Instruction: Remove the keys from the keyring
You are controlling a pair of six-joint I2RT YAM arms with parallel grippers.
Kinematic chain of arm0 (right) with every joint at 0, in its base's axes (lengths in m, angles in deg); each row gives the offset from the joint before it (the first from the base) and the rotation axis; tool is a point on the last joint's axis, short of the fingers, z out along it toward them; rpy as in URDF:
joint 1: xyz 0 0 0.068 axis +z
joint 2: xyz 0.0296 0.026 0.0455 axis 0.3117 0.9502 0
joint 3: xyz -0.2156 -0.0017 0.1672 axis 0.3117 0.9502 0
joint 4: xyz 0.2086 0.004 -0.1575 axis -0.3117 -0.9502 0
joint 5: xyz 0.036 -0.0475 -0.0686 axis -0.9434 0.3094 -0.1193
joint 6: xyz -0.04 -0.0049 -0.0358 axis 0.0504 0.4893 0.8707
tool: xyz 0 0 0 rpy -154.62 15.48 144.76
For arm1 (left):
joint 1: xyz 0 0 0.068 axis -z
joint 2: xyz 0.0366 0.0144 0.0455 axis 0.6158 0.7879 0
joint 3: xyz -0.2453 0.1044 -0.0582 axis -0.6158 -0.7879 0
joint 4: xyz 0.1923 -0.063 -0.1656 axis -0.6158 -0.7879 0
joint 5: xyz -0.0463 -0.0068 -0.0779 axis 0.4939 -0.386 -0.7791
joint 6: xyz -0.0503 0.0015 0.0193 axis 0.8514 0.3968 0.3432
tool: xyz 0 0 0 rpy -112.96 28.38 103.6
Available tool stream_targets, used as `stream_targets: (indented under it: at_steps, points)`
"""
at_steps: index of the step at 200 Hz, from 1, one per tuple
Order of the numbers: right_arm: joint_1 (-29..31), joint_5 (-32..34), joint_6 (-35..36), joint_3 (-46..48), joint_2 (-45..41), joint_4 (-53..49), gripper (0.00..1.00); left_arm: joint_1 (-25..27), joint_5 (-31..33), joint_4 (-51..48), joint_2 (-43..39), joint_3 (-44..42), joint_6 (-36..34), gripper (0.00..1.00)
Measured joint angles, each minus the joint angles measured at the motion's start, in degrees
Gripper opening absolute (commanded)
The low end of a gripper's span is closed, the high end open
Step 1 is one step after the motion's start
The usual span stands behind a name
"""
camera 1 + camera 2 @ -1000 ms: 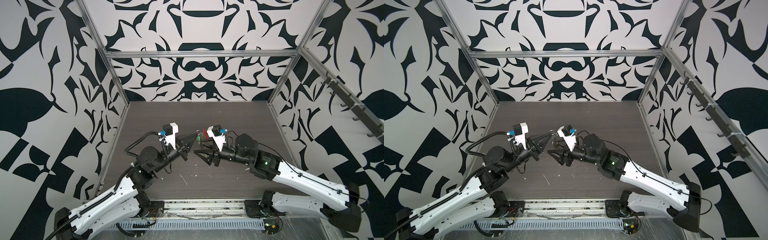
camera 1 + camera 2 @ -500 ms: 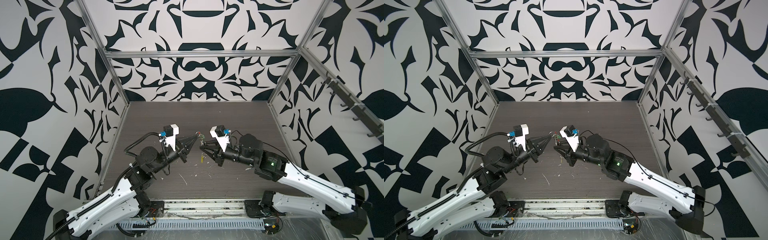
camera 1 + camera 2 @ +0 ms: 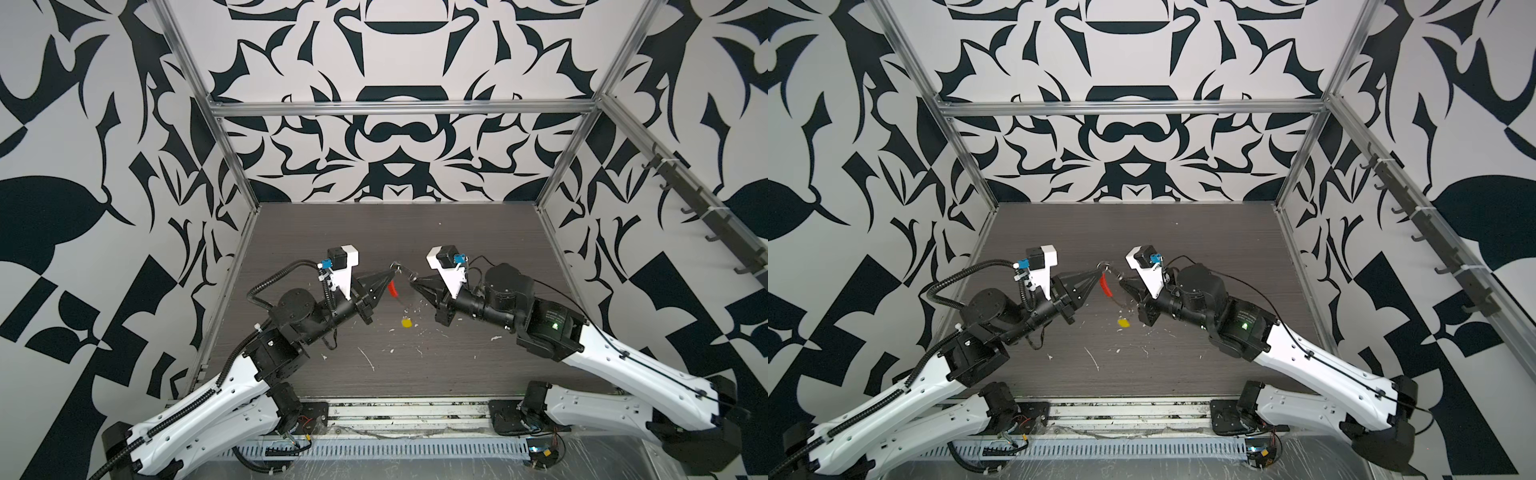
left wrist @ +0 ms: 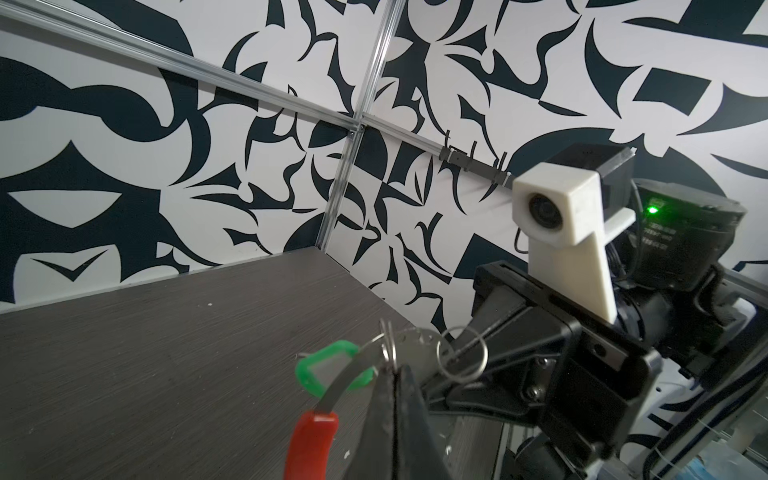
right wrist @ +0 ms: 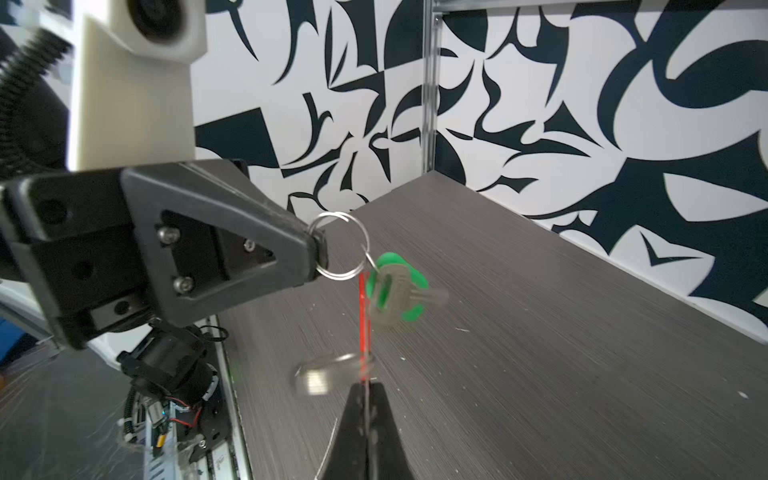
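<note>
Our left tool (image 3: 392,272) and right tool (image 3: 411,282) each pinch the keyring (image 3: 392,288) tight above the counter (image 3: 374,232); the green-tagged key (image 5: 395,291) dangles beside the keyring, the yellow-tagged key (image 3: 406,323) shows below it

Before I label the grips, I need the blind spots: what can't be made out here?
- Blurred key: motion-smeared in the right wrist view; tag unreadable.
- Yellow tag: too small in both top views to tell hanging from lying.
- Hoop: cut off by the left wrist view's edge; in both top views the wire is too thin, only its red part shows.
</note>
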Motion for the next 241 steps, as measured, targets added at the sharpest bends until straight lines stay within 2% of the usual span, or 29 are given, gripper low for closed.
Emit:
stream_targets:
  at_steps: [112,170,214,229,241]
  points:
    - [1.51,3.04,6.84,-3.32,0.22,-5.07,0.0,-0.02,-0.48,-10.71,0.7,5.7,2.49,0.0]
    - [3.85,4.96,11.1,-8.44,3.08,-11.15,0.0,-0.02,0.0,-13.42,1.73,8.2,3.08,0.0]
    - [8.5,12.63,14.51,-11.78,5.35,-15.19,0.0,-0.02,0.02,-15.78,2.03,9.16,3.02,0.0]
    - [9.14,12.9,14.97,-12.37,5.79,-16.13,0.28,-0.02,0.0,-16.2,1.75,9.14,2.49,0.0]
    - [9.97,10.51,15.74,-12.37,5.84,-16.04,0.37,-0.02,-0.07,-15.23,1.42,8.59,1.62,0.0]
